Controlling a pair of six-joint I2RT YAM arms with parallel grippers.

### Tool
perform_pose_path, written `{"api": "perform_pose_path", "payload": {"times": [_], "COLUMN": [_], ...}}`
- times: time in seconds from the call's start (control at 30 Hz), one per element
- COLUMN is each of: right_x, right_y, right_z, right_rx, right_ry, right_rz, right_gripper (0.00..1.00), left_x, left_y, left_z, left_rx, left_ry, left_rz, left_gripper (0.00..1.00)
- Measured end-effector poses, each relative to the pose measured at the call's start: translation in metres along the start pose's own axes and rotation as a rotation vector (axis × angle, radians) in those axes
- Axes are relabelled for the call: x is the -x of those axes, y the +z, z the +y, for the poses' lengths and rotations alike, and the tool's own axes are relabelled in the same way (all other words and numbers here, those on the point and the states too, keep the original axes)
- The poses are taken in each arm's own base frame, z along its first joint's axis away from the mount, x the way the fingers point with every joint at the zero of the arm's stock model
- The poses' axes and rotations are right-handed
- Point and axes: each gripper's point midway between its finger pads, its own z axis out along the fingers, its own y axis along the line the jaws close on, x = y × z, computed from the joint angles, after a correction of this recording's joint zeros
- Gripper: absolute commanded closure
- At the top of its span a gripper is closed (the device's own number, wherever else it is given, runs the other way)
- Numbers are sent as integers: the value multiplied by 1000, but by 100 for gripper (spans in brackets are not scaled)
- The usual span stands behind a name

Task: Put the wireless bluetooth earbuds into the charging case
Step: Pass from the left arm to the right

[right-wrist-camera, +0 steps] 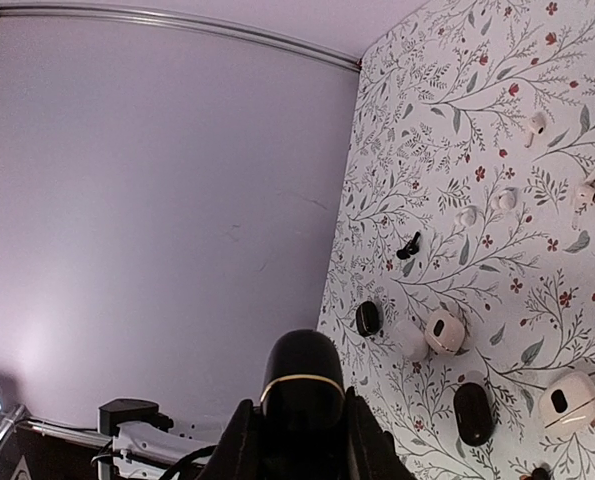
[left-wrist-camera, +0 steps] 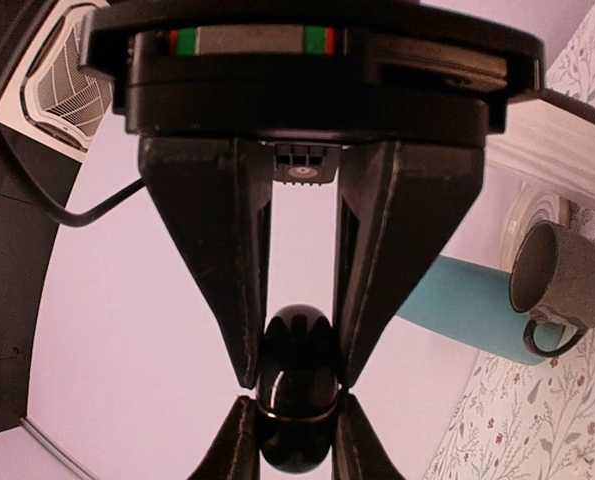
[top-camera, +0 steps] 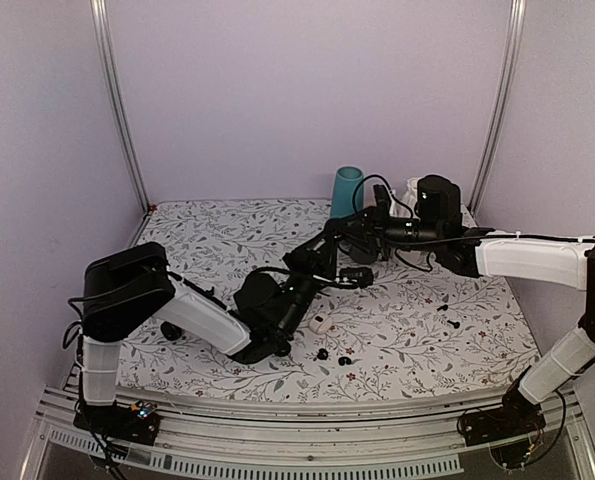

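No legible text, labels, brands, numbers or signs in any view.

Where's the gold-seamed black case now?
The gold-seamed black case hangs above the table, central in the top view, pinched by left gripper and right gripper, near the teal cup.

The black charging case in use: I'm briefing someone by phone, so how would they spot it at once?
Look above the middle of the flowered tablecloth. There the left claw and right claw both pinch a glossy black charging case in mid-air. Unlike the other cases lying on the cloth, it is lifted and has a thin gold seam.
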Motion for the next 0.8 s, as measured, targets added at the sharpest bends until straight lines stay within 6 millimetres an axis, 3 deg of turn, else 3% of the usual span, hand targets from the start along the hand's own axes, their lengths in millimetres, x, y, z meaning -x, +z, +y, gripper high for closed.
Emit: {"api": "perform_pose_path", "payload": {"times": [0.13, 0.23, 0.4, 0.57, 0.8], "right_x": [0, 2, 4, 9, 23], "right_y": [0, 0, 0, -2, -13], "right_z": [-2, -3, -10, -20, -22], "right_rx": [-9, -18, -53, -103, -139], "right_ry": [0, -2, -31, -64, -114], "right_rz": [-3, -12, -26, -57, -117], "right_gripper": [97, 97, 97, 97, 97], "left_x": [-1, -1, -3, -6, -11], "left_y": [0, 2, 5, 4, 1], "left_z": [-2, -3, -8, -18, -33], "left_rx": [-5, -14, -36, -73, -156], "left_ry": [-1, -7, -21, -39, -74], "left_rz": [5, 16, 37, 61, 88], "left_gripper": [97, 69, 37, 23, 15]}}
